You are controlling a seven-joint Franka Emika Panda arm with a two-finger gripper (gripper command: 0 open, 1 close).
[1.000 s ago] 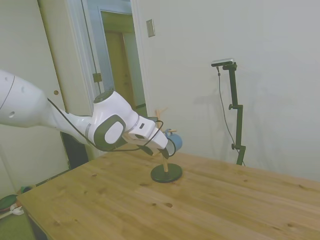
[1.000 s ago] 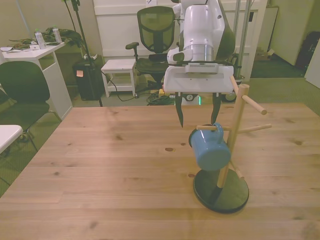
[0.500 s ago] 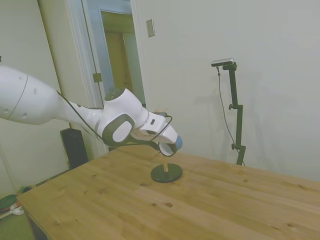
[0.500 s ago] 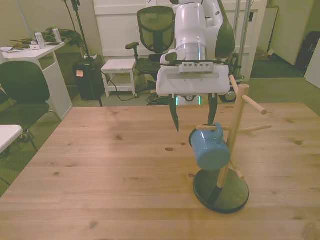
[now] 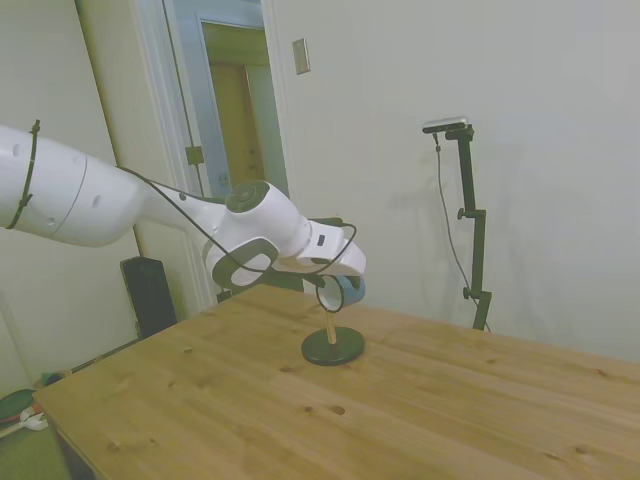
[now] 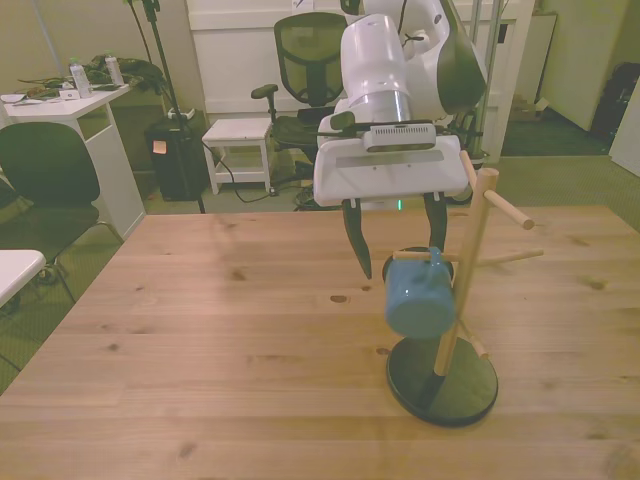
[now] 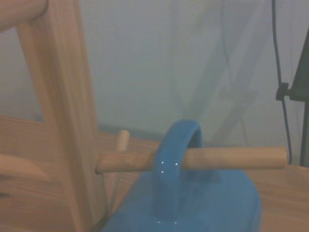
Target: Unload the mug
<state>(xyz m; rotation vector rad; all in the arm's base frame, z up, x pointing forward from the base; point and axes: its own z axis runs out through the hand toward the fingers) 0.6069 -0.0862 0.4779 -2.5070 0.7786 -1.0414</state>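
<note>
handling: mug [image 6: 420, 293] likely light, rigid, glossy so slippery; I judge a pinch across rim and wall best | look: small light-blue enamel-style, looped handle [image 7: 176, 159] | location: hanging by handle on peg [image 7: 231, 157] of wooden stand [image 6: 462, 270] | gripper [image 6: 392, 240]: my fingers spread wide, straddling mug top, holding nothing

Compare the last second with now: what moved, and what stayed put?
The hand came forward toward the mug, its open fingers now straddling the mug's top; nothing is gripped yet. The mug still hangs by its handle on the stand, which has not shifted.
</note>
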